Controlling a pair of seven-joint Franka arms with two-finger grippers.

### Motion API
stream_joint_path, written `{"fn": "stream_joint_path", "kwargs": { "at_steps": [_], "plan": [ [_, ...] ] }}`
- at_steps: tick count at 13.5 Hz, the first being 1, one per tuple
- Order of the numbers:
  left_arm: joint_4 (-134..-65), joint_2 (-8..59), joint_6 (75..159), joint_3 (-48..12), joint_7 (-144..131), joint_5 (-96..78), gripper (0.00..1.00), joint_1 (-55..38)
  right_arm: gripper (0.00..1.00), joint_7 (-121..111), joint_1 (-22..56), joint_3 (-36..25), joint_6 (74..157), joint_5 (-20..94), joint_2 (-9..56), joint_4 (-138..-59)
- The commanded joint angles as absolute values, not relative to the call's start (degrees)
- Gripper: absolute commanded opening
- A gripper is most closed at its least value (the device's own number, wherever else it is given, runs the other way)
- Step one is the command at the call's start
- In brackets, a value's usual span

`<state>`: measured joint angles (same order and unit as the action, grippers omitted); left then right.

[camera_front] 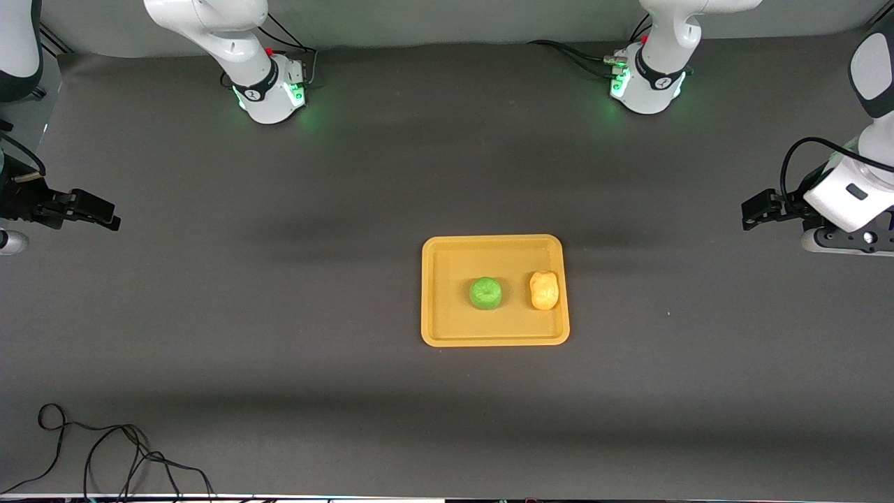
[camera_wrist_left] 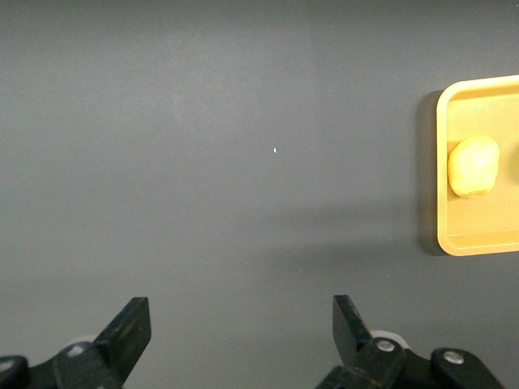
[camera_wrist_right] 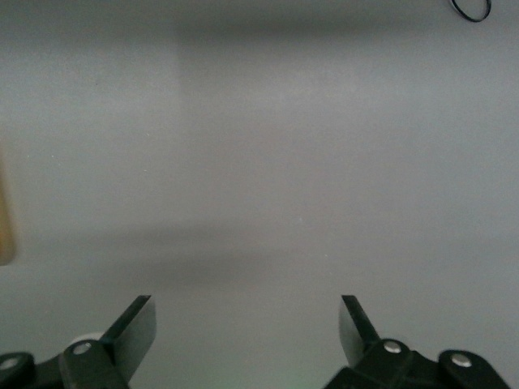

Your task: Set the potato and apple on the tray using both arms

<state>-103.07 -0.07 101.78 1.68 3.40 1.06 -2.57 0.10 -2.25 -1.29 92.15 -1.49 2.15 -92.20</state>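
The orange-yellow tray (camera_front: 494, 339) lies flat near the middle of the table. The green apple (camera_front: 485, 293) sits on it near its centre. The yellow potato (camera_front: 543, 290) sits on it beside the apple, toward the left arm's end. In the left wrist view the potato (camera_wrist_left: 473, 166) and the tray's rim (camera_wrist_left: 478, 243) show. My left gripper (camera_front: 751, 212) is open and empty over bare table at its end, well apart from the tray; its fingers (camera_wrist_left: 241, 312) frame bare mat. My right gripper (camera_front: 112, 213) is open and empty at the other end (camera_wrist_right: 246, 306). A sliver of tray (camera_wrist_right: 4, 219) shows there.
The two green-lit arm bases (camera_front: 269, 94) (camera_front: 646, 87) stand along the edge of the table farthest from the front camera. A loose black cable (camera_front: 105, 454) lies on the mat near the front edge at the right arm's end; it also shows in the right wrist view (camera_wrist_right: 470, 10).
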Motion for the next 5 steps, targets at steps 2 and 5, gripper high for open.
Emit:
{"fn": "stream_joint_path", "kwargs": {
  "at_steps": [2,5],
  "plan": [
    [-104.15,-0.79,102.65,1.67,3.51,1.40,1.00,-2.73,1.00,-0.88,-2.20,-1.06,91.41,-1.06,0.70,-92.99],
    [-104.15,-0.79,103.36,1.67,3.52,1.41,1.00,-2.72,1.00,-0.88,-2.28,-1.14,91.32,-0.79,0.70,-92.90]
  ]
}}
